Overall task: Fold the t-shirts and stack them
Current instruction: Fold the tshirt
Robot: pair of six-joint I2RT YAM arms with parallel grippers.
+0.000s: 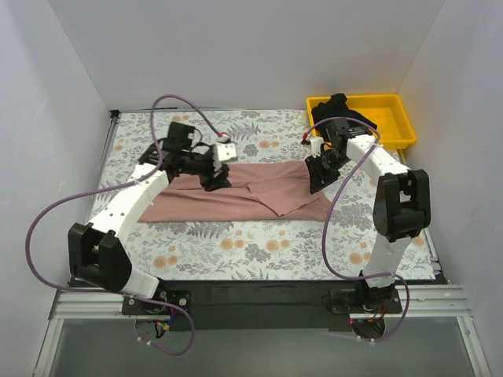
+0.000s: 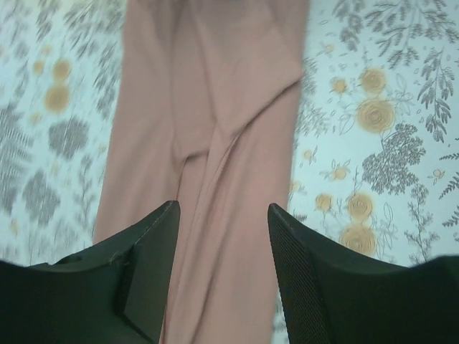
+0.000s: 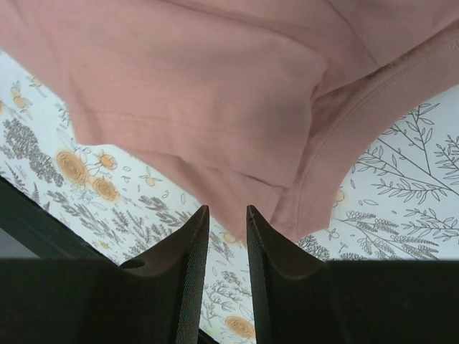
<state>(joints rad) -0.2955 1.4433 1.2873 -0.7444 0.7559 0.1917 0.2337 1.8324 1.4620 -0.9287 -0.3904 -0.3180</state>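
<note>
Dusty pink cotton t-shirt (image 1: 244, 196) lies half-folded mid-surface (image 1: 236, 251). Black t-shirt (image 1: 343, 108) sits in yellow plastic bin (image 1: 397, 126), far right, its shape hard to make out. Left hand (image 2: 224, 215) half open over cloth, empty. Right hand (image 3: 221, 215) barely parted at hem, gripping nothing. Risk: pinching one layer only would drag the fold askew.

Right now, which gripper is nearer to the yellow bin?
Right. The right gripper is over the pink t-shirt's right end, a little nearer the camera than the yellow bin. The left gripper is over the shirt's left part, much farther away.
</note>
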